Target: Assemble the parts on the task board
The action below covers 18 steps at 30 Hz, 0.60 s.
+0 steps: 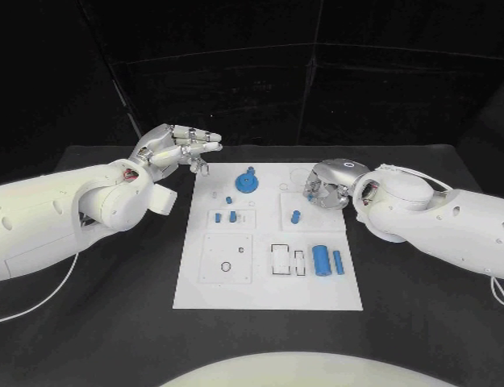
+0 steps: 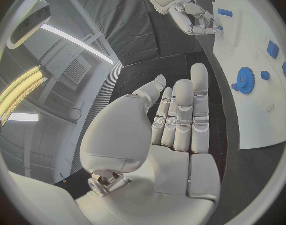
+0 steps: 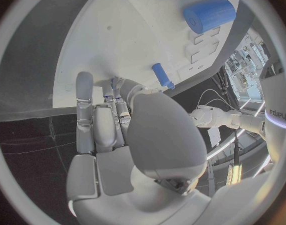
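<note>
L hand [image 1: 180, 147] spread, parked clear of board [image 1: 206, 290]; R hand [image 1: 327, 184] fingertips just above board, can't tell if pinching anything.

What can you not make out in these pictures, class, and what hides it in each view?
- Head view: what lies under the right robot hand; it covers that corner of the task board.
- Right wrist view: whether its fingertips pinch anything; the thumb blocks them.
- Head view: small blue parts too small to identify.

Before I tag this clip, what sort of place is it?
Most likely a robotics lab test cell: a black table in front of dark curtains, a white task board carrying small blue parts, and ceiling strip lights in the left wrist view.
</note>
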Available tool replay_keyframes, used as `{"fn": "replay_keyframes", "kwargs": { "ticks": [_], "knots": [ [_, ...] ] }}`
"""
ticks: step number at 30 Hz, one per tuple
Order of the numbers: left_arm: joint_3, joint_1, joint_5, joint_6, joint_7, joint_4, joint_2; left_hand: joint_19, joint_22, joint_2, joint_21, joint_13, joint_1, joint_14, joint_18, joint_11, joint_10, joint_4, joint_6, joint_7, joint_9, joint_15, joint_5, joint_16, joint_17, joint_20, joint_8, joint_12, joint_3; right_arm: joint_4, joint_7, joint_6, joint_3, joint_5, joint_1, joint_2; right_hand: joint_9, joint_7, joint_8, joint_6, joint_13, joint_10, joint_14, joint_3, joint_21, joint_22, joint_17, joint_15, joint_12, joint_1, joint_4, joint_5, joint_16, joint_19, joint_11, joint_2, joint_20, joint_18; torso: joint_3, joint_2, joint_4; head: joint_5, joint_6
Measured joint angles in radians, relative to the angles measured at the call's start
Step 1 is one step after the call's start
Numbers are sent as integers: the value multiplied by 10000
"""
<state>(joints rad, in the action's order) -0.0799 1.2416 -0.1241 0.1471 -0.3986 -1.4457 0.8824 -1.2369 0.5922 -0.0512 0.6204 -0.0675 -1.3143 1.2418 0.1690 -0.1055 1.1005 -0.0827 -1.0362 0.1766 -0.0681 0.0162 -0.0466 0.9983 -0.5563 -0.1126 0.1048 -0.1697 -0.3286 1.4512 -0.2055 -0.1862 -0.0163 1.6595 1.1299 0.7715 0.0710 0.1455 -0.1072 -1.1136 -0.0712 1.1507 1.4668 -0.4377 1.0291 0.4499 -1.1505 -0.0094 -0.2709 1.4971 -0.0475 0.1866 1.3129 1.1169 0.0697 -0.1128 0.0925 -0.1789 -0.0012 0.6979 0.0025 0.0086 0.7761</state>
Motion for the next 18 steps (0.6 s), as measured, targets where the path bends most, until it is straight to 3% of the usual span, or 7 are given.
{"fn": "replay_keyframes", "kwargs": {
  "ticks": [18],
  "knots": [
    [0, 0, 4, 61, 70, 293, -10, 0, -9, -4, 0, -1, -4, -19, -1, 0, 0, 0, 0, 0, 8, 20, 0, 0, 32, 0, 0, 0, 0, 547, -21, -612, 3, -96, -13, 435, -15, -10, 12, -61, -6, 40, 0, -95, 0, 40, -50, 1, -3, -212, 37, -107, 56, 36, -41, -3, -35, 0, 2, -2, -12, 3, 11]
  ]
}}
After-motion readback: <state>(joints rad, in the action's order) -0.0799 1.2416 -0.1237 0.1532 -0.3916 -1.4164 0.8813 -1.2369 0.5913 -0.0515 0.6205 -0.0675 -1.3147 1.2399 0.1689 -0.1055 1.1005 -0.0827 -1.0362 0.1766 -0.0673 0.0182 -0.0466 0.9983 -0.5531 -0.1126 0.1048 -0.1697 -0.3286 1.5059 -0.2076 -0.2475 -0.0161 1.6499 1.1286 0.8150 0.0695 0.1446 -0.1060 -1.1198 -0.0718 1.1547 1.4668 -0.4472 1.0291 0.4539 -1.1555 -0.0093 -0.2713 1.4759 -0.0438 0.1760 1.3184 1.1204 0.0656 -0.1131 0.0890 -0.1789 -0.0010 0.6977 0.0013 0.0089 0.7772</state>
